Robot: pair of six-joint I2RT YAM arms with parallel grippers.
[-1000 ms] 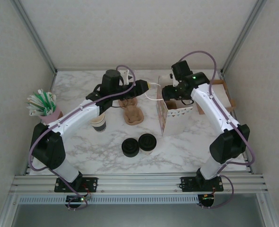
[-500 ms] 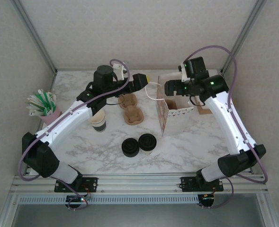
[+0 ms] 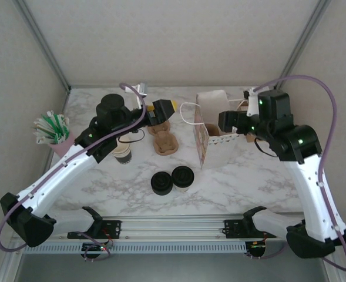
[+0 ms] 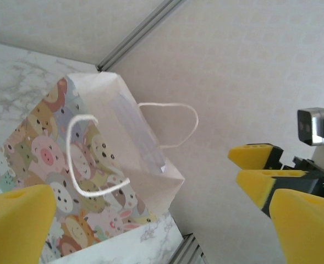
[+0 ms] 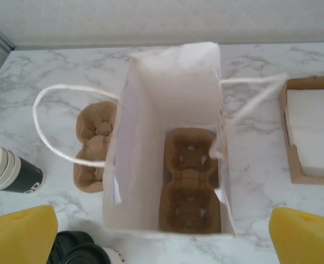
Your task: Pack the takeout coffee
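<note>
White marble-look table [image 3: 237, 182] w/ pale textured walls [image 3: 178, 41] & alu frame rails [image 3: 173, 226], soft even light.

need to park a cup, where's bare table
Bare marble tabletop lies near-right, in front of the white animal-print paper bag, and near-left, in front of the stack of cream-rimmed paper cups. Crowded between them, around the black-lidded takeout coffee cups.

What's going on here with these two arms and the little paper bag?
Two robot arms are packing takeout coffee. A paper bag stands open on the marble table, with a cardboard cup carrier lying in its bottom. The left hand and the right hand are both open and empty, one on either side of the bag. The lidded coffees sit on the table in front of the bag, not yet packed.
</note>
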